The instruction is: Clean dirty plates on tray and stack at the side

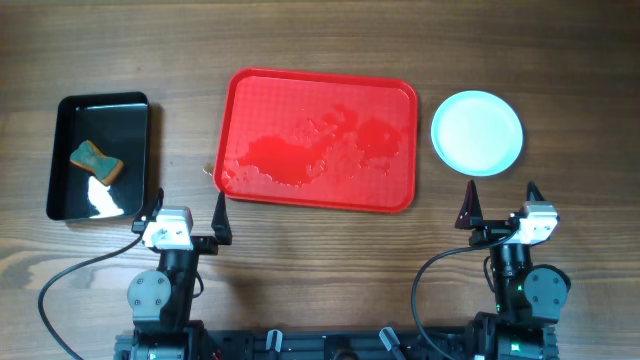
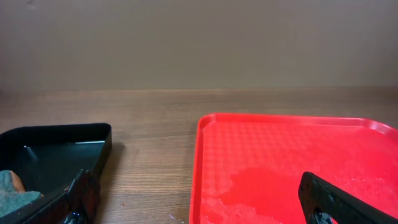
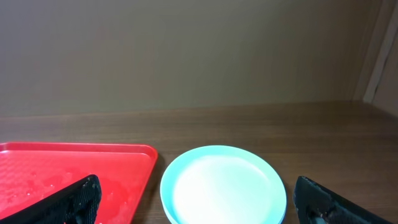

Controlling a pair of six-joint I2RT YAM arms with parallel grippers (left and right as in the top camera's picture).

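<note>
The red tray [image 1: 240, 92] lies at the table's middle with only a wet, shiny film on it and no plate. To its right, on the bare wood, sits a round pale aqua plate [image 1: 477, 132] with a light-blue rim and no smear showing. I cannot tell whether others lie under it. My left gripper [image 1: 189, 197] stands open just short of the tray's front left corner, holding nothing. My right gripper [image 1: 501, 187] is open in front of the plate [image 3: 224, 186], also holding nothing. The left wrist view shows the tray [image 2: 280, 143] ahead on the right.
A black rectangular tray [image 1: 70, 110] at the far left holds a green and orange sponge [image 1: 96, 161] and some water. It shows in the left wrist view too, as black tray [image 2: 56, 140]. Bare wood lies along the back and front.
</note>
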